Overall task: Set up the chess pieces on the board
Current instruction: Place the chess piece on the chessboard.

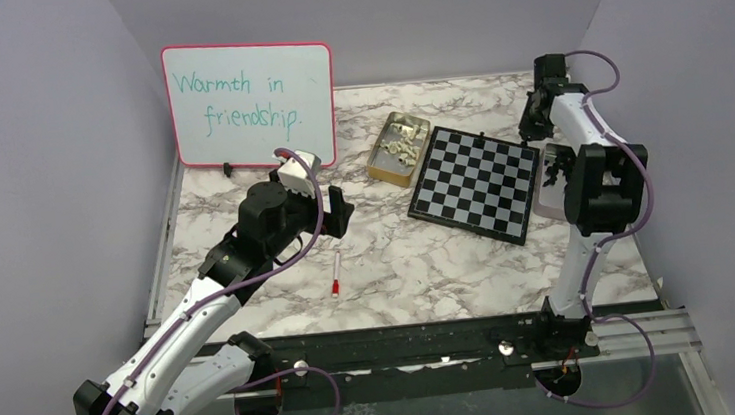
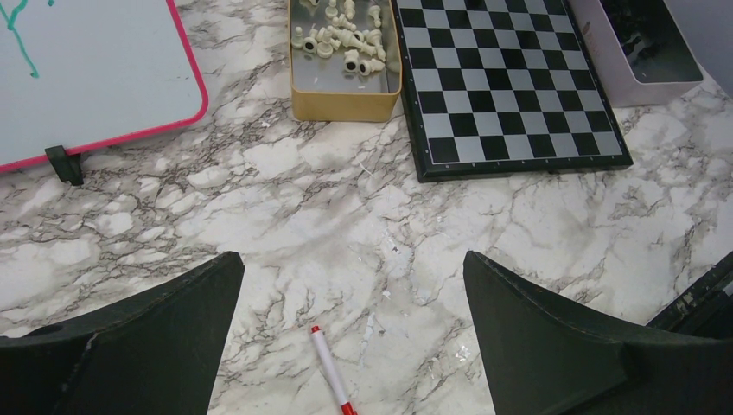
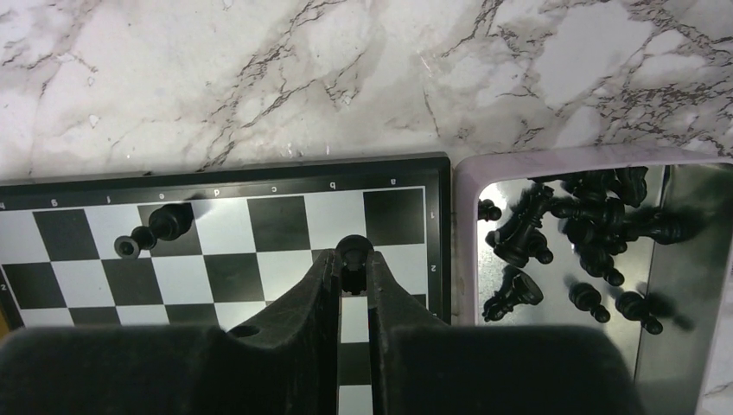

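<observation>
- Right gripper (image 3: 354,270) clamps a glossy black piece (image 3: 354,252) over the board (image 3: 259,226), near its edge; left gripper (image 2: 353,264) wide open, holding nothing.
- Grip shows from right wrist only; another black piece (image 3: 164,226) stands upright on board.
- Left wrist shows cream pieces (image 2: 341,39) in gold tin (image 2: 346,104), outside right wrist's view.

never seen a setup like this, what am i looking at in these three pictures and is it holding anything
These are two robot arms bolted at the near edge of a marble-patterned table. The wide picture comes from a fixed camera above and behind them; the other two from a camera on each wrist. On the table: a black and silvery-grey chessboard, a gold tin of cream chess pieces, a pale lilac tray of black chess pieces, a pink-framed whiteboard, a red and white pen. The left arm's fingers are wide open, holding nothing. The right arm's fingers pinch one small black chess piece over the board, where another black piece stands upright.
</observation>
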Tool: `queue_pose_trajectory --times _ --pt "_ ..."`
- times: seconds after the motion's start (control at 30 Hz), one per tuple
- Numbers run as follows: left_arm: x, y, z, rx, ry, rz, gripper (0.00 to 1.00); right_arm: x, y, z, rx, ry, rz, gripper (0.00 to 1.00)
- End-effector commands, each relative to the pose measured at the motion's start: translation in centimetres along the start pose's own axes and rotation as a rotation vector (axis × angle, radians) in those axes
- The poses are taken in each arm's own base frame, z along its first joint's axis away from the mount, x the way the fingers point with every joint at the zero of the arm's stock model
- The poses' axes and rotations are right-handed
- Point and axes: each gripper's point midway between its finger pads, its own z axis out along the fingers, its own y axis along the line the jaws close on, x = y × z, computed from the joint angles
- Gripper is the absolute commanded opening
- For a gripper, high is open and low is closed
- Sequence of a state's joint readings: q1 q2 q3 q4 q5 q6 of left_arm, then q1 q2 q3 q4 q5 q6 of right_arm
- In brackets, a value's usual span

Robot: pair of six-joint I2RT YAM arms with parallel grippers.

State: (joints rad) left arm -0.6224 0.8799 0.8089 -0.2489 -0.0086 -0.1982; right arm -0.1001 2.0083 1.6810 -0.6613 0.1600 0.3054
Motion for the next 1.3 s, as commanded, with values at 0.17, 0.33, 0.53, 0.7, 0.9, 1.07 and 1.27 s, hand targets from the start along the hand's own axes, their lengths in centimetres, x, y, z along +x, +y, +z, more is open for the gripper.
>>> queue_pose_trajectory --times 0.17,0.33,0.53,0.7,0.9,1.07,1.27 --pt "-0.3 -0.3 -0.2 0.015 -0.019 0.004 0.99 0.9 -0.7 1.7 0.056 0.083 0.0 0.17" --pt "-0.3 -0.3 -0.1 0.016 -0.019 0.003 0.99 1.5 -1.4 2.3 0.099 0.104 0.003 0.18" --pt "-0.3 -0.3 -0.2 0.016 -0.019 0.005 0.99 2.0 -1.7 2.6 0.12 0.125 0.007 0.18" --pt "-0.2 -0.3 -0.1 0.016 -0.016 0.005 0.99 2.2 -1.7 3.0 0.125 0.132 -0.001 0.2" --pt "-0.2 -0.3 -0.1 0.015 -0.015 0.006 0.99 2.2 -2.2 3.4 0.153 0.125 -0.007 0.2" --pt "-0.3 -0.3 0.0 0.015 -0.016 0.005 0.99 2.4 -2.5 3.9 0.171 0.13 -0.013 0.2" --pt "-0.1 -0.2 0.0 0.01 -0.013 0.006 0.99 2.9 -2.3 4.5 0.165 0.142 -0.013 0.2"
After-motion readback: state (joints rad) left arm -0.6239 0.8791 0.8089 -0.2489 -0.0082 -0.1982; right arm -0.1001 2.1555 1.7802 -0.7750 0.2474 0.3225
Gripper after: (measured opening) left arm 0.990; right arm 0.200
